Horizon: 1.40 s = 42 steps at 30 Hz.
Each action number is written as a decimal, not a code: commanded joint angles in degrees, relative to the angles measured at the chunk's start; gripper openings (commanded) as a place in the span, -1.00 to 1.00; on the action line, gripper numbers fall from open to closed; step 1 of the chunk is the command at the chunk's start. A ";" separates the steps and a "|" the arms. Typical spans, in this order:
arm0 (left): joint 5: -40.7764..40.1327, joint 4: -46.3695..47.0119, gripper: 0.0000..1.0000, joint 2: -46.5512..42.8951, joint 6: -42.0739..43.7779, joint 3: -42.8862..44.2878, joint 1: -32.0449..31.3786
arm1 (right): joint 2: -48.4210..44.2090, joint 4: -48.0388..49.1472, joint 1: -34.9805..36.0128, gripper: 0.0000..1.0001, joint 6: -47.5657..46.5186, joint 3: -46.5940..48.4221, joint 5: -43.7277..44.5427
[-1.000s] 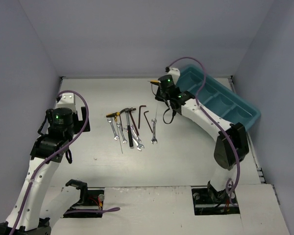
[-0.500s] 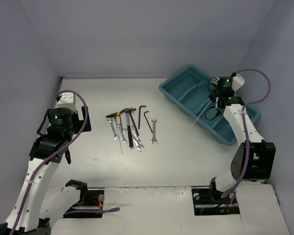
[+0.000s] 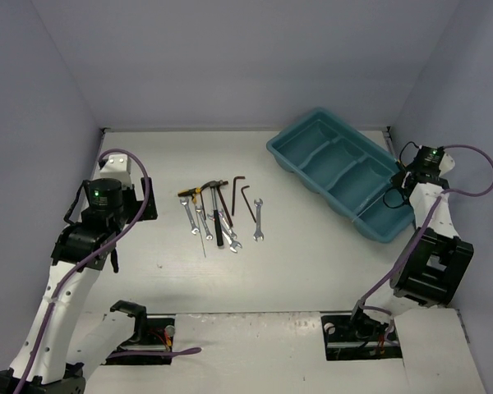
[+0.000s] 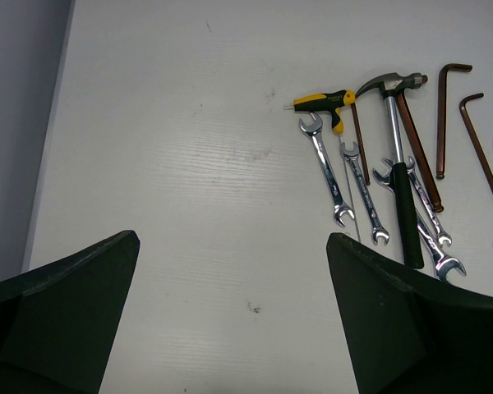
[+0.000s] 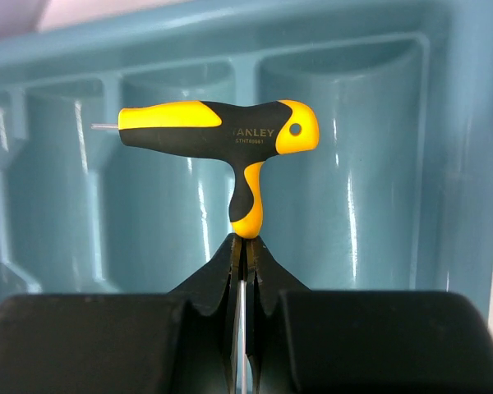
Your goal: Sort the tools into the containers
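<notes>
Right gripper (image 5: 245, 250) pinches a yellow-and-black T-handle key (image 5: 222, 130) at the teal tray (image 5: 460, 123); left gripper (image 4: 230, 312) stands spread wide.

5 wrenches (image 4: 326, 171), 4 hex keys (image 4: 440, 123), 2 T-handles (image 5: 222, 131), 1 hammer (image 4: 392, 83).

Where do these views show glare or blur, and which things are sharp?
Right wrist: the yellow-and-black T-handle tool is sharp, its lettering partly readable; white glare streaks run down the teal tray. Left wrist: the wrenches are sharp and shiny; the dark fingers at the bottom edge show little detail. Top external: soft even light, faint shadows, the tools small.
</notes>
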 commanded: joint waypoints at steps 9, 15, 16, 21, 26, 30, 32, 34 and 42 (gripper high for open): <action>1.16 1.97 0.91 -2.38 0.13 2.58 -2.13 | 5.21 2.03 -2.69 -1.00 -5.35 -2.32 -3.88; 1.68 1.53 0.91 -3.61 -0.06 1.86 -2.62 | 7.60 2.32 -2.72 -1.00 -5.96 -2.75 -3.75; 1.63 1.52 0.91 -3.88 -0.06 1.70 -2.67 | 8.03 2.38 -2.78 -1.00 -5.91 -2.85 -3.69; 1.98 1.23 0.91 -4.72 -0.15 1.21 -2.68 | 8.83 3.85 -3.25 -1.00 -5.32 -4.30 -5.75; 1.98 0.65 0.91 -5.28 -0.15 1.01 -2.76 | 8.64 8.25 -3.95 -1.00 -5.35 -5.73 -11.66; 2.15 0.51 0.91 -5.44 -0.15 0.89 -2.76 | 8.21 9.36 -4.76 -0.68 -5.11 -5.76 -11.22; 2.09 0.44 0.91 -5.43 -0.15 0.95 -2.76 | 8.04 9.41 -5.41 -0.50 -5.17 -5.71 -10.90; 1.99 0.31 0.91 -5.47 -0.07 1.13 -2.76 | 7.76 9.34 -5.97 -0.34 -5.35 -5.30 -10.58; 2.06 0.29 0.91 -5.13 -0.50 1.06 -2.76 | 4.47 9.05 -6.44 0.20 -5.48 -3.09 -11.15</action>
